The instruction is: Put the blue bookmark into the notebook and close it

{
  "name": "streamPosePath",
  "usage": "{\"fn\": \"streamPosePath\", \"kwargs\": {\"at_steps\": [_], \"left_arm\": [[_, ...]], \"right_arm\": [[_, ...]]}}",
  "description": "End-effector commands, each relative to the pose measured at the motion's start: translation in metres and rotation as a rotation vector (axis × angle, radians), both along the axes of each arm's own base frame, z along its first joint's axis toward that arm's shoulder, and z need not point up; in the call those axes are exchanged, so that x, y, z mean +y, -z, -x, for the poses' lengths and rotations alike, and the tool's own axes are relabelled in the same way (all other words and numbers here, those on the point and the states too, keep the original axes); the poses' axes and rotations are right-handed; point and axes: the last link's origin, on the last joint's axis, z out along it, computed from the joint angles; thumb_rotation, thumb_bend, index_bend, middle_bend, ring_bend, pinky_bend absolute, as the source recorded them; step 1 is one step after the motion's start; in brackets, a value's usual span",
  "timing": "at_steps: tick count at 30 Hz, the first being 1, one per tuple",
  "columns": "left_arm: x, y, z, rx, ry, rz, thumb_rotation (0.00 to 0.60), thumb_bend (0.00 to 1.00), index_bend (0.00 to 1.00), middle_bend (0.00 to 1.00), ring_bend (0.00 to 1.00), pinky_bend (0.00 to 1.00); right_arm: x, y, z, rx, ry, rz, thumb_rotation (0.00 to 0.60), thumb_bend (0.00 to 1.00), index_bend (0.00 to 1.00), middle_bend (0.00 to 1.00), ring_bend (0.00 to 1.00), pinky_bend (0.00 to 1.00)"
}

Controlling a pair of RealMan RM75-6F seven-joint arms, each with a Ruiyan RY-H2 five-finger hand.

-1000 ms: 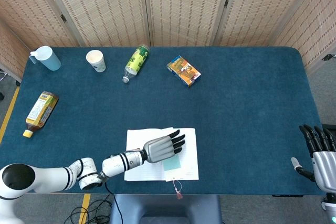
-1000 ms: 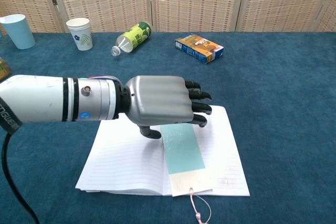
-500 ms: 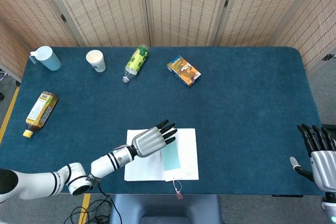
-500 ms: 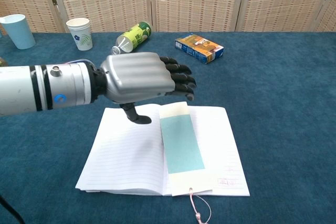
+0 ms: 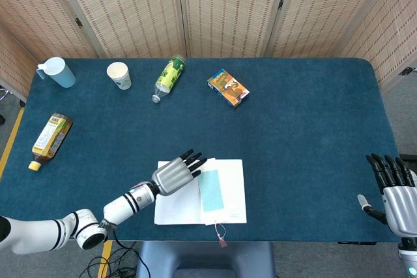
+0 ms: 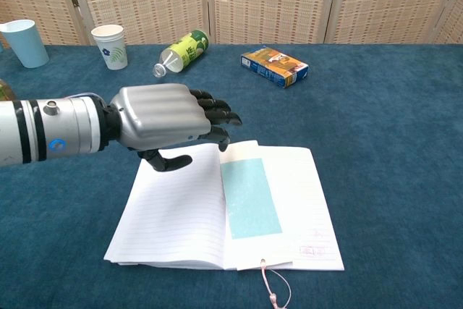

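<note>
Nothing is held by the left hand's dark fingers, spread flat above the open white lined notebook; the pale blue rectangular bookmark lies by the spine. The left page should be caught at its outer edge and folded over without disturbing it

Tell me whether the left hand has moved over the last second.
Yes. The left hand has drawn back leftward off the blue bookmark, now over the notebook's left page.

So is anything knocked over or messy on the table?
Yes. The green bottle at the back and the yellow-labelled bottle at the left edge both lie on their sides. Nothing has spilled. The two cups stand upright.
</note>
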Motion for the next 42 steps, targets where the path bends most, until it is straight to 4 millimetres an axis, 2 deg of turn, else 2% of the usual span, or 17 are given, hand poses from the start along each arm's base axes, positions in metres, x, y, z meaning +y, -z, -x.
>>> {"fn": "streamPosePath", "kwargs": {"at_steps": [1, 19, 42], "left_arm": [[-0.004, 0.009, -0.003, 0.027, 0.006, 0.004, 0.600, 0.54, 0.27, 0.06, 0.01, 0.15], [0.004, 0.025, -0.006, 0.106, -0.033, -0.047, 0.600, 0.54, 0.27, 0.02, 0.00, 0.15], [0.008, 0.039, -0.019, 0.111, -0.034, -0.059, 0.600, 0.54, 0.27, 0.01, 0.00, 0.15]], "right_arm": [[0.001, 0.000, 0.000, 0.000, 0.003, 0.001, 0.600, 0.23, 0.00, 0.10, 0.05, 0.06], [0.004, -0.002, 0.005, -0.008, 0.015, 0.009, 0.600, 0.23, 0.00, 0.10, 0.05, 0.06], [0.007, -0.004, 0.010, -0.013, 0.031, 0.019, 0.600, 0.23, 0.00, 0.10, 0.05, 0.06]]}}
